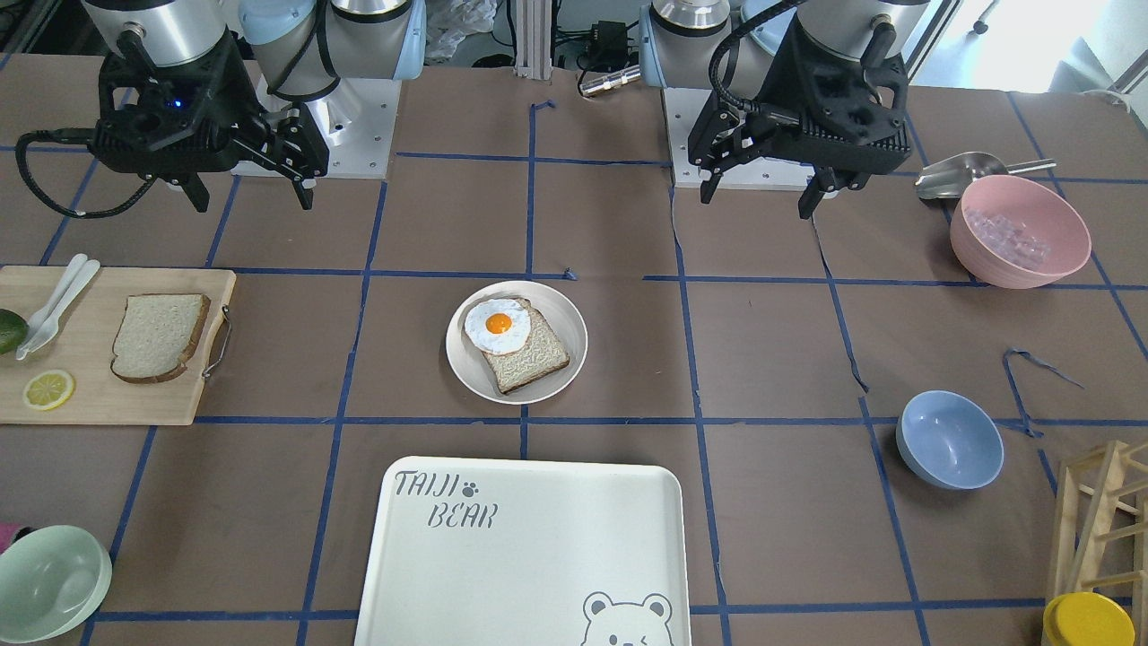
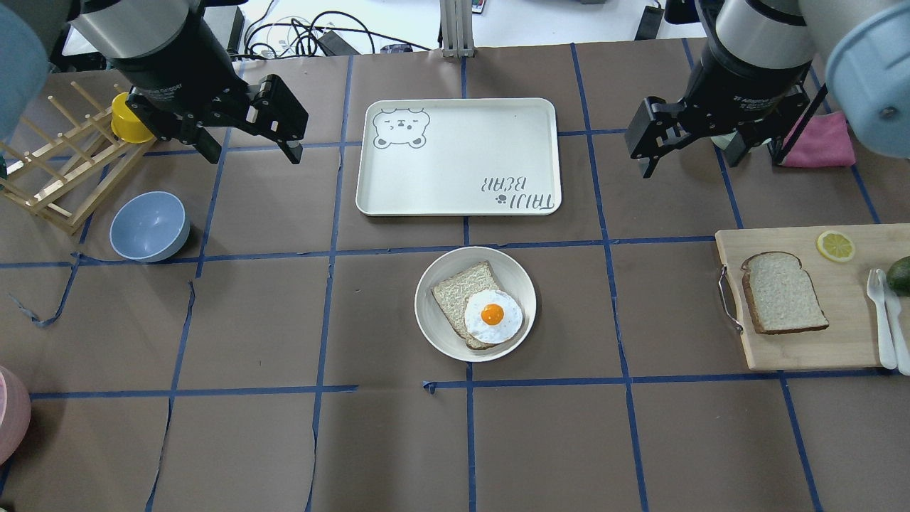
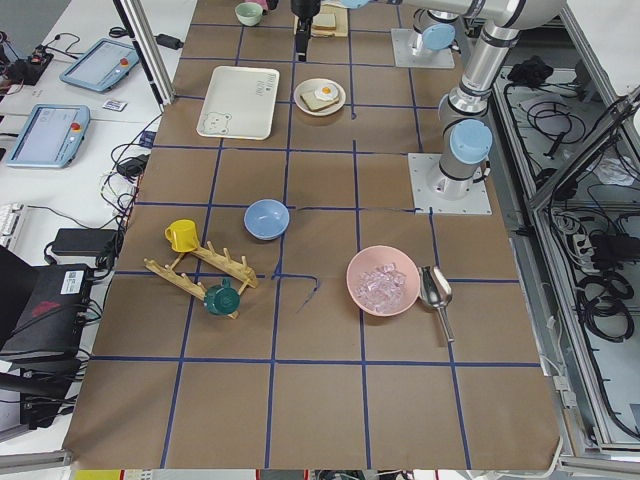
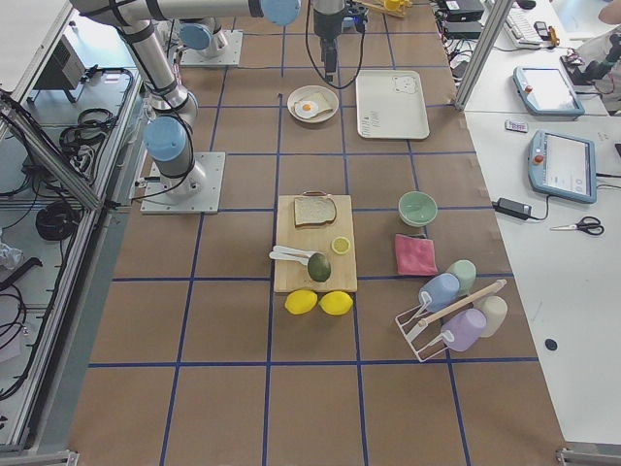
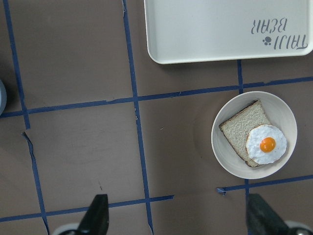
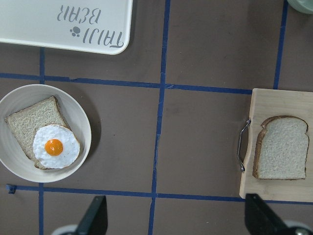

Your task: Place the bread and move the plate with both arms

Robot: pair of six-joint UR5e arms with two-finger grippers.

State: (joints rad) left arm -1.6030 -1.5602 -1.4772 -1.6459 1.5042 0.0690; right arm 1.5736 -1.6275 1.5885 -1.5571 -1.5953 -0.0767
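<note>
The plain bread [image 1: 160, 336] lies on a wooden cutting board [image 1: 99, 399] on my right side; it also shows in the overhead view [image 2: 782, 291] and the right wrist view [image 6: 282, 148]. The round cream plate [image 1: 560, 309] sits mid-table and holds a slice with a fried egg [image 1: 516, 341]; the plate also shows in the overhead view [image 2: 437, 327] and both wrist views [image 5: 281, 110] [image 6: 76, 112]. My left gripper [image 2: 252, 153] [image 1: 758, 202] and right gripper [image 2: 689, 163] [image 1: 251, 202] are both open and empty, high above the table, apart from bread and plate.
A white bear-print tray [image 2: 462, 156] lies just beyond the plate. A lemon slice [image 2: 835, 245], white cutlery [image 2: 885, 320] and an avocado share the board. A blue bowl [image 2: 149, 226], wooden rack [image 2: 57, 171] and yellow cup [image 2: 128, 121] stand on my left.
</note>
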